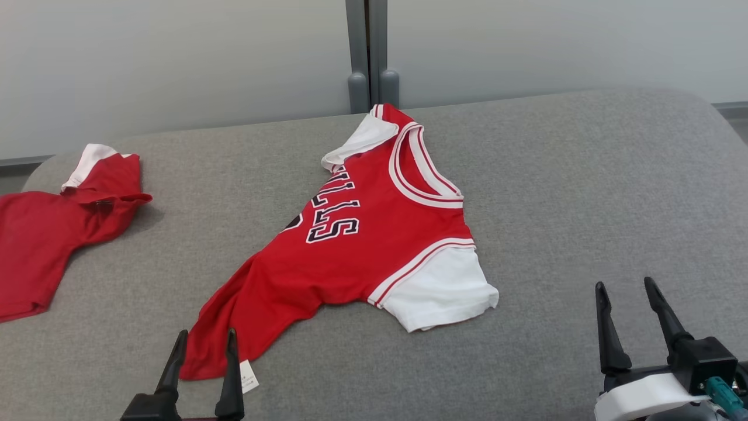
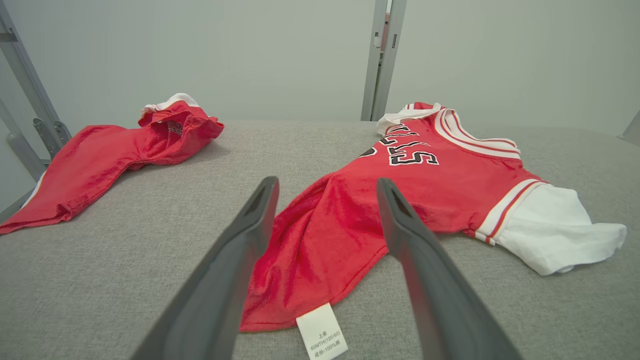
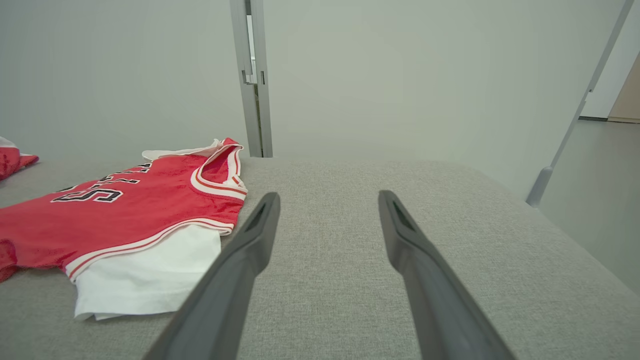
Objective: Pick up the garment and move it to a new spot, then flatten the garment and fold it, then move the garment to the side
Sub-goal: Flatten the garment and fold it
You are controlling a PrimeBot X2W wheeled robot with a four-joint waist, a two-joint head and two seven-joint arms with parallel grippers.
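Obs.: a small red jersey-style garment, with white sleeves, striped collar trim and dark block lettering, lay near the middle of the grey woven upholstered surface. It was front up, with the collar toward the far wall and the hem toward the robot. The chest was fairly flat. The lower part narrowed and was rumpled, and the far white sleeve looked partly turned over. A white care label stuck out at the hem corner.

The left gripper had its two dark fingers spread wide with nothing pinched. In the left wrist view they straddled the rumpled hem, low over the cloth. I could not tell whether they touched it.

The right gripper was likewise spread wide and empty. It sat over bare surface to the right of the near white sleeve, apart from it.

A second red-and-white garment lay bunched at the left edge of the surface, well apart from the first.

Progress (judgement): the garment was neither held nor folded. The layout could not settle whether the relocation step had been done, though the central position would fit it. Flattening looked partial at most, given the creased hem and the turned sleeve. Left to do: smooth the hem and sleeves, fold, and shift the garment to the side. The left gripper seemed best placed to take the hem corner.
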